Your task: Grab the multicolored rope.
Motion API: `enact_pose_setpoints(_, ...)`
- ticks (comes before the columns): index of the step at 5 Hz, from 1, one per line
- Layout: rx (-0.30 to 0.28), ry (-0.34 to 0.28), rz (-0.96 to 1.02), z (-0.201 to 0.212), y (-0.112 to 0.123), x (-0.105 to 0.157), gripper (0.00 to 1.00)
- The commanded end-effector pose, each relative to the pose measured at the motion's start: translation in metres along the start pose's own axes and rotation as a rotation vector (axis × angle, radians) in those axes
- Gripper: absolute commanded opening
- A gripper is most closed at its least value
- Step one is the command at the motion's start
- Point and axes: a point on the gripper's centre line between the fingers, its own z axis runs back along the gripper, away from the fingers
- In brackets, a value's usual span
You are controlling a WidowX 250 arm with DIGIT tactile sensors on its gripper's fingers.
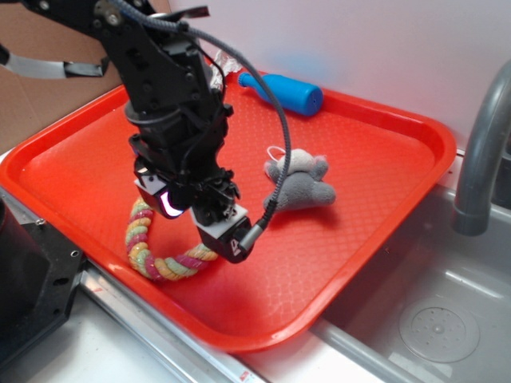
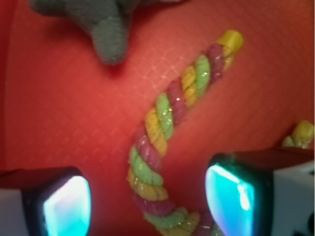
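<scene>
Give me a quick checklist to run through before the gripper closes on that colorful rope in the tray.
1. Gripper open: ok, both fingers are spread apart in the wrist view.
2. Multicolored rope between the fingers: ok, it runs through the gap.
3. Grey plush toy clear of the fingers: ok, it lies apart from the rope.
4. Blue bottle out of the way: ok, at the far side of the red tray.
5. Low enough to pinch the rope: cannot tell.
</scene>
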Motion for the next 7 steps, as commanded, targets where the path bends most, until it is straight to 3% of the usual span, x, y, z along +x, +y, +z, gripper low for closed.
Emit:
enact_pose_setpoints(1,-0.047,0.034,-0.044,-0.027,-0.008,0.014,1.0)
enact_pose_setpoints(2,-0.07,0.069,-0.064,-0.045,-0.015,-0.006,1.0)
enact_pose_setpoints(3,-0.072,0.099,-0.068,-0.056,-0.021,-0.019,0.81)
enact_pose_setpoints(4,-0.063,0.083,-0.056,-0.054,-0.017,-0.006,0.0)
enact_pose_setpoints(7,0.003,0.025,-0.076,0.0,-0.003,0.004,0.0)
